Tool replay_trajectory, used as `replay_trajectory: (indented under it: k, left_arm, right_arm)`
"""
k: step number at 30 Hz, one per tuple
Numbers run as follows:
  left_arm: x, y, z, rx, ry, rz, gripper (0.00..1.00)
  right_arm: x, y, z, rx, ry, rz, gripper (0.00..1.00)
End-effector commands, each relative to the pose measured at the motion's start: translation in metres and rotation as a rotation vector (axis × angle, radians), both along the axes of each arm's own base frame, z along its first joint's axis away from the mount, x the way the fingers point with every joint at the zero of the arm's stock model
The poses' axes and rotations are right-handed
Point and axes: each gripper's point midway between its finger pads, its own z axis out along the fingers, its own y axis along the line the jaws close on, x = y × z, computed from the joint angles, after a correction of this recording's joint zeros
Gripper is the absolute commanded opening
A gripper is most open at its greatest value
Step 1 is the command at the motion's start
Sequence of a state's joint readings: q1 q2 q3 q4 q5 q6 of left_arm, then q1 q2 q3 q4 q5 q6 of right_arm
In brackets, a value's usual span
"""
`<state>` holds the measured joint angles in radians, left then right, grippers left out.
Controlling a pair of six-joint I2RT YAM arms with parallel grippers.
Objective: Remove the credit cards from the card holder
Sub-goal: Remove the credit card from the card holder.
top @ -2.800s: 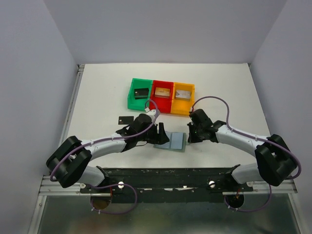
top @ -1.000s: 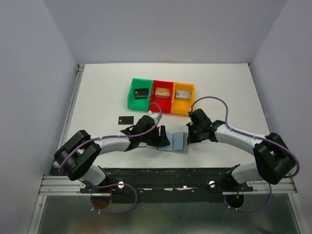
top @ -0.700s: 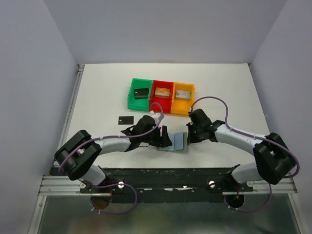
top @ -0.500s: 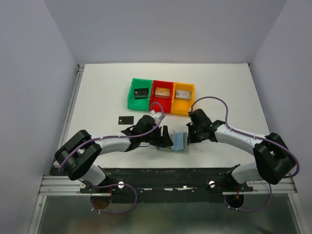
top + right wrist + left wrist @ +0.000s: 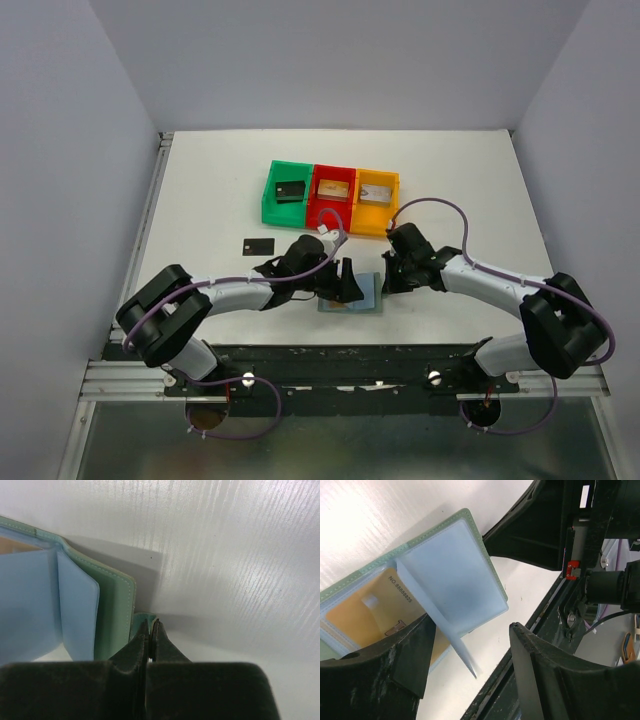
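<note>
1. Pale grey-green outside and light blue inside, the card holder (image 5: pixel 365 293) lies open on the table (image 5: pixel 200 180) near the front edge, between the two arms.
2. The right gripper (image 5: pixel 150 628) has its fingers pressed together. They appear to pinch a thin green tab at the holder's right edge, pinning it down.
3. The left gripper (image 5: pixel 470 650) is spread wide over the holder, one finger on each side of a blue sleeve (image 5: pixel 452 580) that stands up from the fold. It grips nothing.
4. Beside that sleeve a golden card (image 5: pixel 375 612) sits in its pocket, so the holder is not yet empty.
5. Several credit cards (image 5: pixel 334 188) are already out. One lies in each of the green bin (image 5: pixel 280 216), red bin (image 5: pixel 330 218) and yellow bin (image 5: pixel 372 226), and a black card (image 5: pixel 257 245) lies loose on the table.
6. The golden card has yet to be drawn out. Whether the other sleeves hold more cannot be told.
</note>
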<state>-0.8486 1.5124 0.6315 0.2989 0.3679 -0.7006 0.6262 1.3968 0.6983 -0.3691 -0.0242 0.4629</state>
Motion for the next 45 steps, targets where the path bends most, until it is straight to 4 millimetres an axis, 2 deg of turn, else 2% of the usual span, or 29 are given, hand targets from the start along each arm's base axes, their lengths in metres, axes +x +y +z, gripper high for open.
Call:
replay_trajectory:
  k: [1,7,11,15,18,21,25,27,29,33,34,37,38,42,45]
  left_arm:
    - [0.004,0.001,0.008,-0.010,-0.044,0.017,0.71]
    - [0.000,-0.016,0.016,-0.045,-0.043,-0.051,0.71]
    - [0.000,-0.030,0.018,-0.042,-0.045,-0.094,0.71]
    - [0.000,-0.042,0.019,-0.040,-0.042,-0.122,0.71]
    - [0.001,-0.047,0.015,-0.029,-0.033,-0.131,0.71]
    - [0.003,-0.047,0.019,-0.030,-0.043,-0.121,0.71]
    - [0.010,-0.026,0.034,-0.033,-0.101,-0.036,0.71]
    - [0.014,-0.010,0.047,-0.066,-0.127,0.027,0.71]
    - [0.019,0.010,0.051,-0.074,-0.136,0.104,0.70]
    - [0.029,0.048,0.039,-0.039,-0.132,0.242,0.66]
    - [0.030,0.055,0.033,-0.022,-0.119,0.268,0.61]
    - [0.031,0.068,0.014,0.022,-0.065,0.321,0.31]
    - [0.031,0.069,0.010,0.028,-0.056,0.326,0.26]
    - [0.032,0.066,0.003,0.036,-0.040,0.315,0.19]
    - [0.034,0.059,0.000,0.040,-0.032,0.295,0.15]
  right_arm:
    - [0.001,0.001,0.006,0.015,-0.014,-0.005,0.00]
    - [0.000,-0.002,0.007,0.007,-0.012,-0.021,0.02]
    - [-0.001,-0.011,0.011,-0.023,-0.020,-0.050,0.18]
    - [-0.001,-0.019,0.027,-0.033,-0.055,-0.080,0.34]
    - [-0.003,-0.025,0.039,-0.036,-0.080,-0.093,0.39]
    - [-0.003,-0.029,0.052,-0.026,-0.115,-0.105,0.40]
    - [-0.007,-0.012,0.075,0.104,-0.172,-0.035,0.35]
    - [-0.010,0.006,0.093,0.209,-0.202,0.042,0.32]
    - [-0.013,0.025,0.111,0.317,-0.228,0.110,0.32]
    - [-0.019,0.057,0.134,0.483,-0.216,0.214,0.33]
    - [-0.021,0.065,0.135,0.514,-0.195,0.236,0.34]
    - [-0.020,0.084,0.128,0.577,-0.137,0.263,0.37]
    - [-0.019,0.088,0.123,0.588,-0.119,0.257,0.38]
    - [-0.014,0.098,0.096,0.586,-0.045,0.215,0.38]
    - [-0.010,0.099,0.077,0.566,-0.004,0.171,0.39]
